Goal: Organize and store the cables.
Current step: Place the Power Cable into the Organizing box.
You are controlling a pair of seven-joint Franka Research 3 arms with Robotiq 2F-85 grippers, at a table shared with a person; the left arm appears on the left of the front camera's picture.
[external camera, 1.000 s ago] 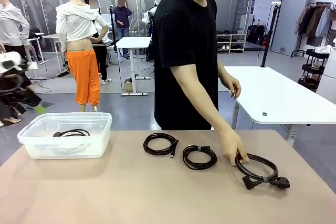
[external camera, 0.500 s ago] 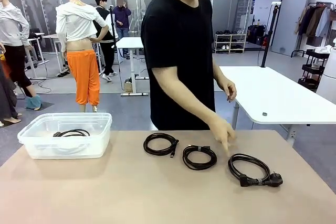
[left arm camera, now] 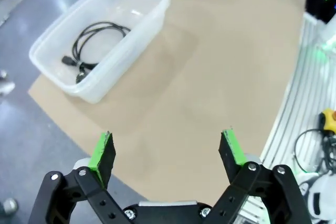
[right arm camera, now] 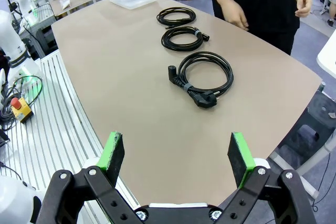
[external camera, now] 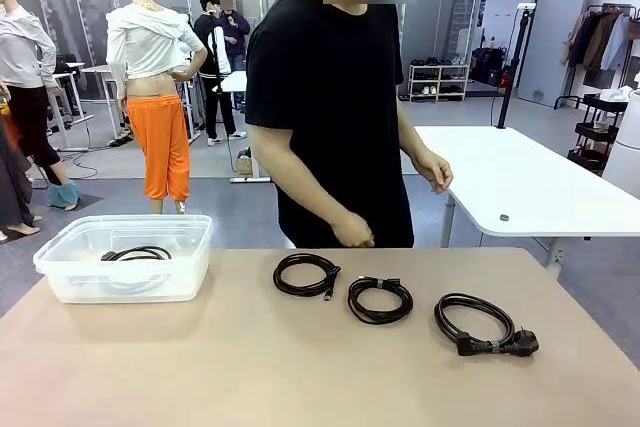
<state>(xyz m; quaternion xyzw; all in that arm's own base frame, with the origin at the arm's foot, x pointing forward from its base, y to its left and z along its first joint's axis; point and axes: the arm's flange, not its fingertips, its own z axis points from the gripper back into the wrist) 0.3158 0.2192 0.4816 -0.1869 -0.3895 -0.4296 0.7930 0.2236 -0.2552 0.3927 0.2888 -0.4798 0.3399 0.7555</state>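
At near table edge, left gripper (left arm camera: 167,145) and right gripper (right arm camera: 177,153) both gape wide, empty, over tan tabletop (external camera: 250,377). Mid-table, 3 black cables in row: thick plugged coil (external camera: 478,321), banded middle coil (external camera: 380,299), thin left coil (external camera: 306,274). 4th thin black cable (external camera: 137,254) lies inside clear plastic rectangular bin (external camera: 60,282). Beyond far edge, person's hand (external camera: 352,232) held at waist.

Risk: pinching 1 strand could unwind coil; dangling plug may snag bin rim.

Band on thin left coil too small to confirm.
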